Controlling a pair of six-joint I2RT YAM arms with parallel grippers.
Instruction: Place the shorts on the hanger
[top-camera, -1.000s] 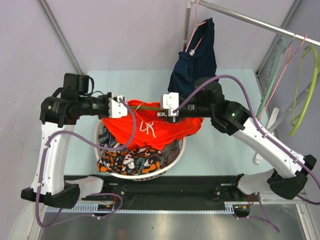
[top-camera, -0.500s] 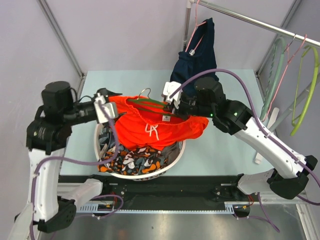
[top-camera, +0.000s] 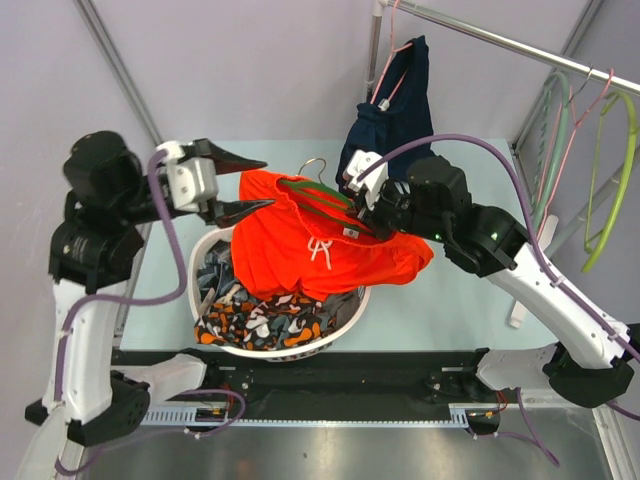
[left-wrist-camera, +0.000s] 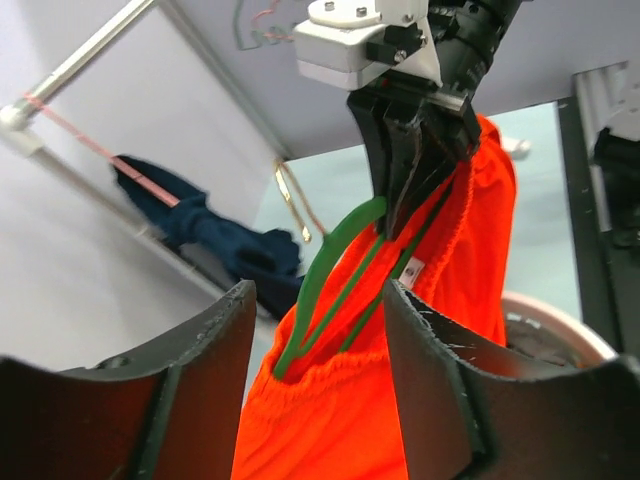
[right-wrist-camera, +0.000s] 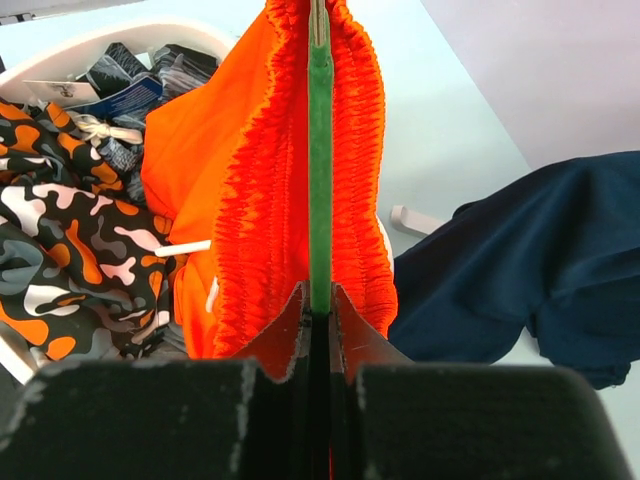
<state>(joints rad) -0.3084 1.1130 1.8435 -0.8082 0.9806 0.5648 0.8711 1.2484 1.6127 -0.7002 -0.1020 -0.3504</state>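
Observation:
The orange-red shorts (top-camera: 320, 255) hang by the waistband from the dark green hanger (top-camera: 318, 197) above the basket, the white drawstring in front. The hanger's gold hook (top-camera: 313, 164) points to the back. My right gripper (top-camera: 362, 212) is shut on the hanger's right end; in the right wrist view (right-wrist-camera: 320, 300) its jaws pinch the green bar (right-wrist-camera: 320, 170) between the waistband folds (right-wrist-camera: 255, 170). My left gripper (top-camera: 248, 185) is open at the shorts' left end, holding nothing. In the left wrist view (left-wrist-camera: 318, 290) the shorts (left-wrist-camera: 350, 420) and hanger (left-wrist-camera: 325, 275) show between its fingers.
A white laundry basket (top-camera: 213, 335) below holds the orange-black-white patterned cloth (top-camera: 260, 320) and other clothes. A navy garment (top-camera: 392, 110) hangs on a pink hanger from the metal rail (top-camera: 500, 40) at the back. Lime-green hangers (top-camera: 612, 190) hang at the right.
My left gripper has opened, let go of the shorts' left end and risen. My right gripper has shifted the hanger and shorts right.

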